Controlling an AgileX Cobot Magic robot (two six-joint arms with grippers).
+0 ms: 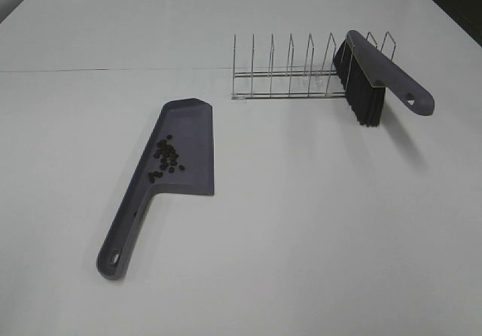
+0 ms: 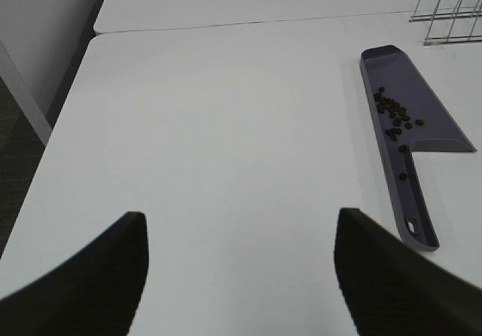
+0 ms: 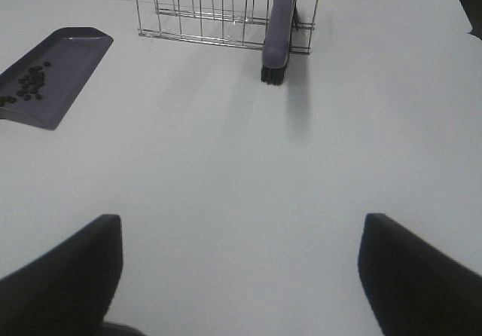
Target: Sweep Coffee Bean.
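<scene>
Fingers of the left gripper point(image 2: 239, 276) spread wide, nothing between them, hanging over bare worktop well short of the dustpan point(image 1: 188, 159). Right gripper point(image 3: 241, 276) fingers also spread fully, empty, over bare worktop, well apart from the brush point(image 1: 380, 72). Neither arm shows in the high view.

Coffee beans point(image 1: 167, 157): small dark cluster lying on the dustpan's flat blade, toward the handle side, a couple strayed down into the handle channel. None seen loose on the worktop point(image 1: 316, 223). Looks to me like the sweep is done or nearly so.

Brush leans tilted in the wire rack point(image 1: 301, 68), bristles down and touching the worktop at the rack's right end, handle sticking out past the rack.

Risks, as I judge them:
- dustpan has a low rim and an open front edge; a bump or tilted lift by the left fingers would likely roll beans back out.
- beans are round-ish and light, so they'd scatter far on this smooth top.
- brush only rests against thin wires; a clumsy grab from the right could tip it or drag the light rack.
- pan handle is narrow, so an off-centre pinch may twist it.

Surface: plain white matte worktop, a seam line running across behind the rack where a second panel joins. Room: dark floor strip and a pale wall off the left edge in the left wrist view; dark patch at the far right corner.
</scene>
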